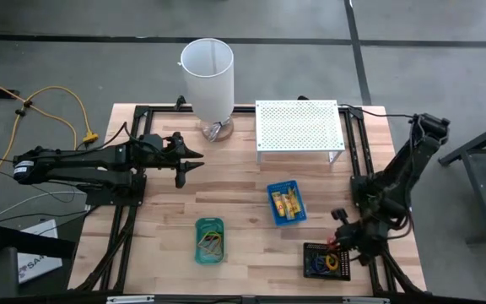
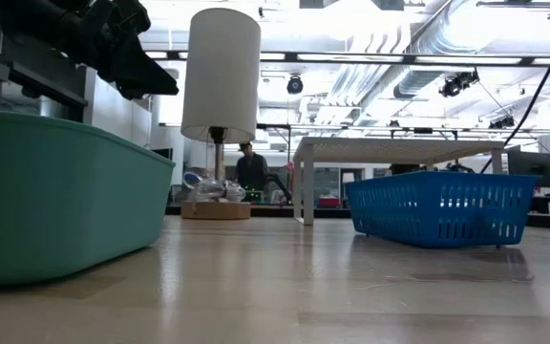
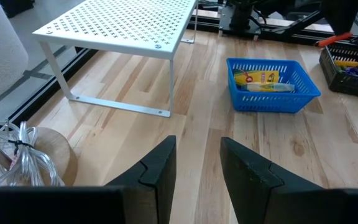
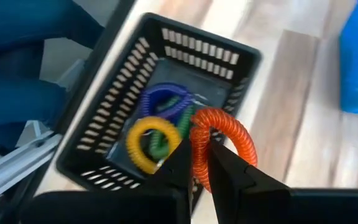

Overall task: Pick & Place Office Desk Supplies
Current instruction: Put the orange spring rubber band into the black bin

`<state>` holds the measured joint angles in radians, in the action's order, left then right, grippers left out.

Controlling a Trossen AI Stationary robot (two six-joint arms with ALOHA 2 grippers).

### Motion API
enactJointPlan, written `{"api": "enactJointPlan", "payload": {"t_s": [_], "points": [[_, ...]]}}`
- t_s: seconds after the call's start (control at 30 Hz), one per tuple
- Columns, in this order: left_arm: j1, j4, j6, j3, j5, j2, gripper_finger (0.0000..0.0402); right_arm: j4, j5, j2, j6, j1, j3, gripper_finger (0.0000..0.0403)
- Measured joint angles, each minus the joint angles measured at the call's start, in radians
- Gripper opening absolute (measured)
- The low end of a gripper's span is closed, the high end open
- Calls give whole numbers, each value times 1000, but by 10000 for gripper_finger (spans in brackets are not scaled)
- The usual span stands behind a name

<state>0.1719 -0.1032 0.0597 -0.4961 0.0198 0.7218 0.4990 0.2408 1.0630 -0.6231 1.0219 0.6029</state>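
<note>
Pale wood planks make up the tabletop (image 1: 243, 211), and read from its left side the left tool (image 1: 194, 160) hangs idle beside the base of the tall white cylinder (image 1: 208, 69), its two dark fingers (image 3: 160, 171) standing apart with nothing between them. Moving rightward, the green tray (image 1: 210, 240) holds a tangle of thin loops, the blue tray (image 1: 286, 203) carries small yellow packets (image 3: 257, 77), and the white perforated shelf (image 1: 299, 125) stands behind them. At the right front corner the right tool (image 1: 342, 241) sits over the black tray (image 1: 326, 261), its fingers pinched together on an orange coiled loop (image 4: 219, 140); a yellow coil (image 4: 151, 143) and a blue-purple coil (image 4: 166, 102) already lie in the tray. The step in hand looks like releasing the orange coil into that tray. To do it well, the tool should be centred over the tray's open middle rather than its slotted wall, brought low enough that the springy coil cannot bounce out, then opened fully and lifted straight up so the coil does not snag on a finger or drag the other coils along. The wood surface looks smooth and lightly glossy in the low view, framed by black rails. Beyond it lies an open workshop with ceiling ducts and strip lights, where a person (image 2: 249, 167) stands far off.
</note>
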Motion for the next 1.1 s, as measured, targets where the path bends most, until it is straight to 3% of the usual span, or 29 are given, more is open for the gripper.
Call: {"api": "enactJointPlan", "payload": {"t_s": [0.33,0.8,1.1], "points": [[0,0,0,0,0,0,119,-52,22,1,0,78,0,27],[0,0,0,0,0,0,119,-388,-16,148,27,134,0,27],[0,0,0,0,0,0,119,-369,-8,218,27,121,0,27]]}}
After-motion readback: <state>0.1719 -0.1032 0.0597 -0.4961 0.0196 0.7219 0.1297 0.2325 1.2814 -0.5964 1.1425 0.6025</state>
